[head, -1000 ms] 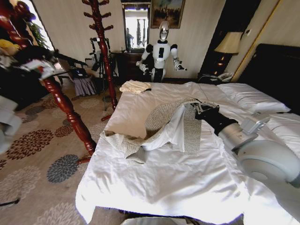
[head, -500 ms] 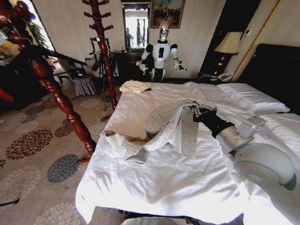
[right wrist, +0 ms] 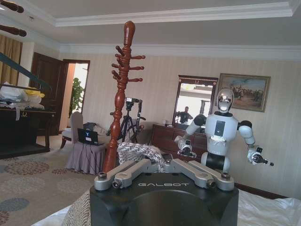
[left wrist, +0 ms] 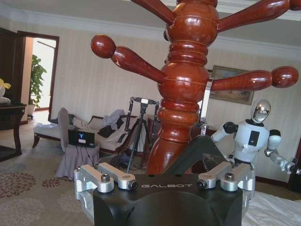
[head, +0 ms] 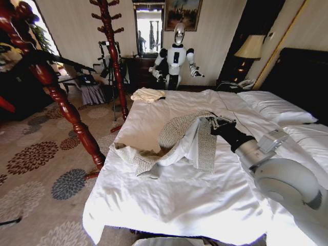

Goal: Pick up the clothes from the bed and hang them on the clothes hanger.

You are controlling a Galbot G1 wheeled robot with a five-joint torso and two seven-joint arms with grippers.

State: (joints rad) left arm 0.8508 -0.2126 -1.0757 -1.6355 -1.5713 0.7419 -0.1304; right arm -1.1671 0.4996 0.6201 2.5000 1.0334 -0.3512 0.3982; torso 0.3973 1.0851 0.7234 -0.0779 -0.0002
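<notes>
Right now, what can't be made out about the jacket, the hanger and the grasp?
- Buttons and neckline of the jacket: head view, lost in its own folds.
- Grip depth of the right pincer: head view, tips buried in cloth; right wrist view, tweed covers them.
- Left wrist view: a dark angled shape behind the left pincer, cut off by its body, unidentifiable.
</notes>
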